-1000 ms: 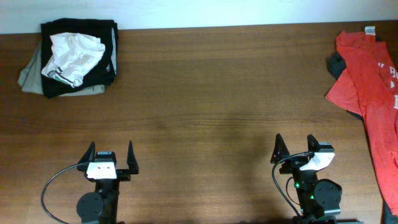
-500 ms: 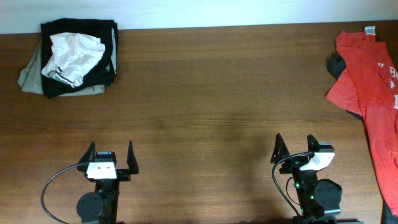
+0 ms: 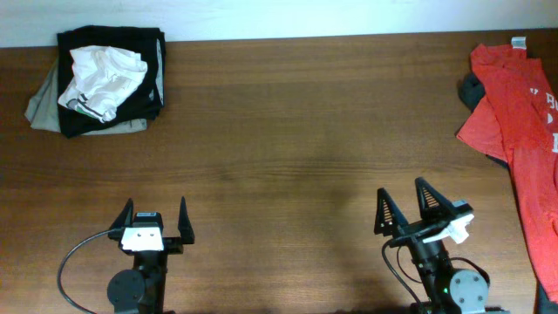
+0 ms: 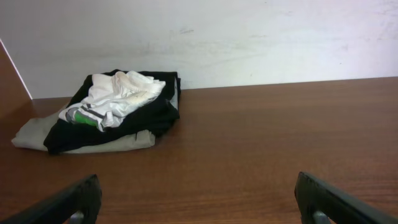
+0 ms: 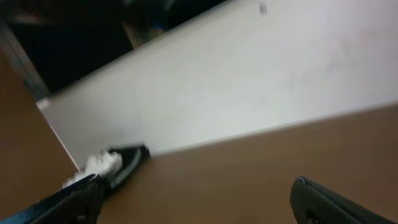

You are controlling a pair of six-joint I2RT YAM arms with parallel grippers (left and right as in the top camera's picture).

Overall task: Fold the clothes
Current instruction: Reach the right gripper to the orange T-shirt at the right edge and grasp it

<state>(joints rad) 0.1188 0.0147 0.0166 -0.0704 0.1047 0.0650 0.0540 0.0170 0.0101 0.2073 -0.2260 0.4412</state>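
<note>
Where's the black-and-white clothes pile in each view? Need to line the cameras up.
Overhead: pile in the picture's top-left corner, at the far-left end of the table.
Left wrist: pile left of centre, against the white wall.
Right wrist: blurred, tilted picture; pile at lower left.
Shared landmark: the table's far edge where it meets the white wall.

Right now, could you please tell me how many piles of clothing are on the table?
2: a black-and-white stack far left; the red-orange T-shirt at the right edge, maybe hiding more.
</note>
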